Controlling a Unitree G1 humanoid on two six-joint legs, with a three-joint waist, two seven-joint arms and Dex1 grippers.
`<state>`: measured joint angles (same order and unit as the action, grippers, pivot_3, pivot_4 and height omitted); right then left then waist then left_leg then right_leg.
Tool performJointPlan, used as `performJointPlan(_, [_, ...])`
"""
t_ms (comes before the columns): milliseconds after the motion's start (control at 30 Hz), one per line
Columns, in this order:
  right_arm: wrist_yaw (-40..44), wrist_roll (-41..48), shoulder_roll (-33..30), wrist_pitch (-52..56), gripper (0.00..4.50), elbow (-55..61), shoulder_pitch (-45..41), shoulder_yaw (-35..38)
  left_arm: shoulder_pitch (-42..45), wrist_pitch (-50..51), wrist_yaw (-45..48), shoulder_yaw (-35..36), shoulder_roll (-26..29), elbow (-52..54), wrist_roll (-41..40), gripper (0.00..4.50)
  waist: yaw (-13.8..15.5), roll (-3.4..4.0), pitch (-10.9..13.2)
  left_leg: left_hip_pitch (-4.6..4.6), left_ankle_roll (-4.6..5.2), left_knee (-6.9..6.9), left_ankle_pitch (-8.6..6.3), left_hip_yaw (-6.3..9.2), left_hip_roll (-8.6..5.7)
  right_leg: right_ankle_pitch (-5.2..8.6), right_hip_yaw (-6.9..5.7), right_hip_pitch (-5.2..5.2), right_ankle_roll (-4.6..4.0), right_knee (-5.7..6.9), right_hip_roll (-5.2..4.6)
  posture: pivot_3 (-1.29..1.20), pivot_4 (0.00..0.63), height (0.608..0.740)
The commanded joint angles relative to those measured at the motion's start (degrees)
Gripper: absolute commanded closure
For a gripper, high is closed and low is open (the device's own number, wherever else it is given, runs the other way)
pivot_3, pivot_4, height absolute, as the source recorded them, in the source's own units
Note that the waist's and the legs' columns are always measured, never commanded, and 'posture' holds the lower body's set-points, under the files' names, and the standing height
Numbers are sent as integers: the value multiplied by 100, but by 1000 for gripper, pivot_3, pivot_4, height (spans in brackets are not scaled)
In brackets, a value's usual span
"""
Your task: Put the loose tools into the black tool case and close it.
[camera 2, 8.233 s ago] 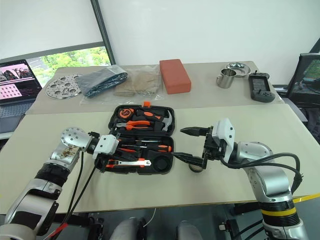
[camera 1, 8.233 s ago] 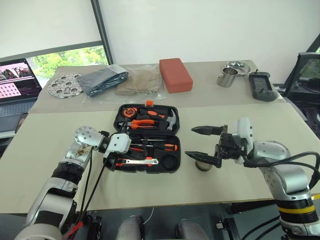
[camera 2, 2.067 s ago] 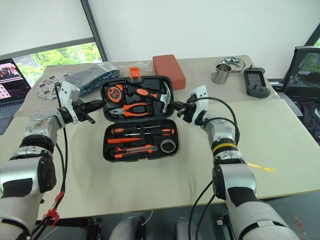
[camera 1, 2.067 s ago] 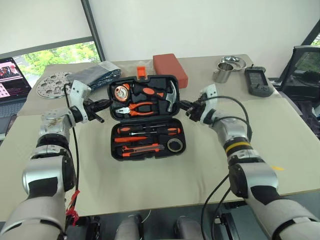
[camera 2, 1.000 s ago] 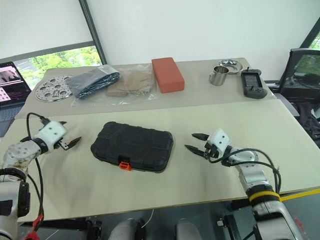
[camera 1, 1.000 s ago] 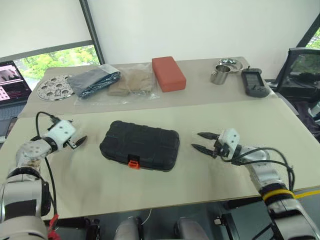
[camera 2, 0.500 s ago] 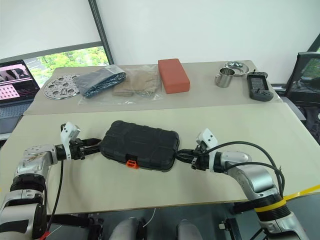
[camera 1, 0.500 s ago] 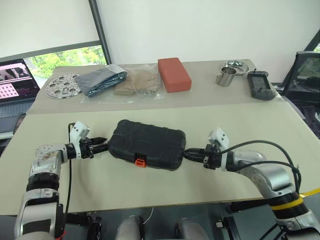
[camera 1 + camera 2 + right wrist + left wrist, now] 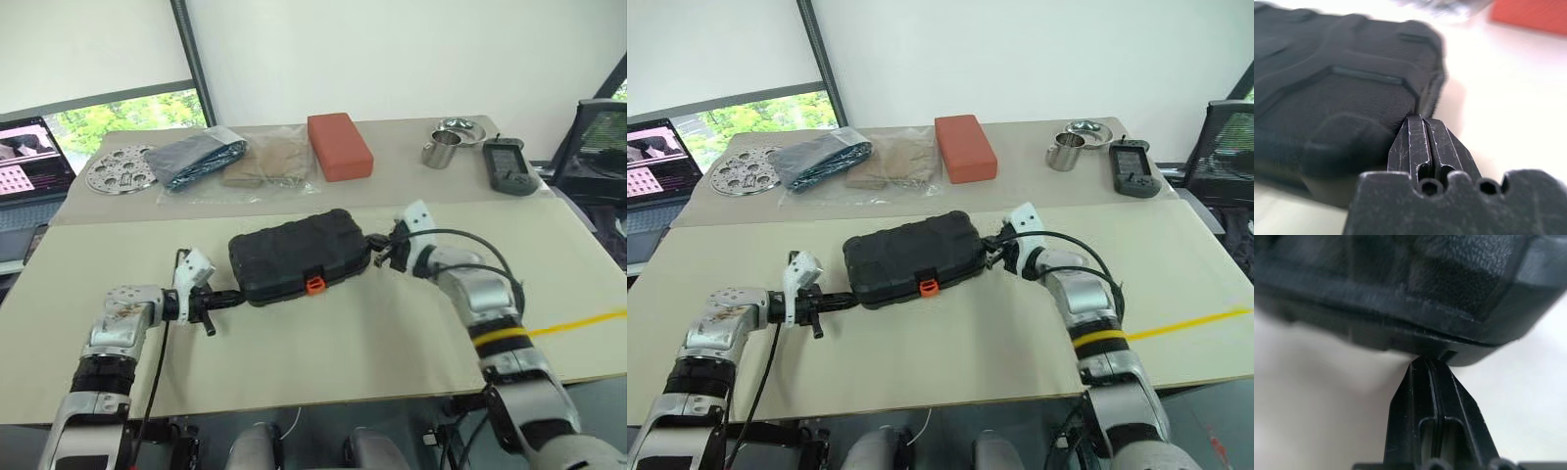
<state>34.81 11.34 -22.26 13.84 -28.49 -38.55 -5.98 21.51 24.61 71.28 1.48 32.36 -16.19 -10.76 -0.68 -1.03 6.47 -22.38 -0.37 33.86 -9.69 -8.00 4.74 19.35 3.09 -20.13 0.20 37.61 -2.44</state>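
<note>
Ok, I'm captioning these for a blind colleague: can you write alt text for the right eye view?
A closed black tool case with an orange latch lies on a beige table, with the shut left gripper and shut right gripper pressed against its opposite ends. Behind it lie a brick-red block, bagged items and a metal cup.

Both arms reach in low from either side — the left gripper [image 9: 227, 295] has its two black fingers pressed flat together, pointing inward, and the right gripper [image 9: 377, 243] too, fingers sealed tight, wrist angled inward.
</note>
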Motion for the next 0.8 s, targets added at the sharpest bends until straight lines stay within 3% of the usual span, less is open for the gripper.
performJointPlan(33, [21, -50, -48, -564, 4500, 112, 51, 285, 83, 175, 90, 236, 143, 495, -524, 4451, -4, 1, 1, -2, 0, 1, 0, 0, 1, 0, 0, -3, 0, 2, 0, 0, 150, 740])
performJointPlan(167, [727, 536, -441, 215, 4500, 1675, 907, 445, 207, 379, 462, 734, 733, 396, -988, 4451, -5, 1, 3, -19, -1, -3, 0, 10, 7, 0, -7, -12, 0, 1, 2, 0, 150, 740])
performJointPlan(300, [879, 992, -790, 1242, 3428, 3312, 1892, 435, 386, 659, 801, 850, 1167, 513, -1420, 4500, -29, 5, 1, -27, -4, -11, -2, 26, 11, 0, -14, -12, 0, -10, 7, 0, 150, 740])
performJointPlan(367, [746, 1076, -859, 1652, 2654, 3878, 2254, 432, 512, 578, 889, 808, 1190, 571, -1516, 4500, -38, 9, -2, -21, -7, -14, -6, 28, 9, 1, -12, -6, 1, -17, 7, 0, 150, 740])
performJointPlan(433, [527, 1096, -830, 2043, 2251, 4307, 2494, 393, 810, 397, 566, 720, 931, 509, -1449, 4500, -53, 8, -1, -17, -7, -12, -8, 24, 8, 1, -9, -5, 1, -18, 8, 0, 150, 740])
performJointPlan(600, [-329, 765, -363, 2668, 2251, 4915, 2738, -104, 1405, -4, -179, 143, -72, 357, -1126, 4500, 22, 5, -1, -22, -5, 1, -8, 34, 0, -2, -20, -2, 5, -14, 6, 0, 150, 740])
performJointPlan(800, [-1134, 320, 102, 2990, 2251, 5213, 2754, -529, 1770, -883, -663, -484, -764, -499, -439, 4500, -26, 6, -2, -39, -9, 2, -4, 39, -1, -2, -9, -9, 5, -33, 19, 0, 150, 740])
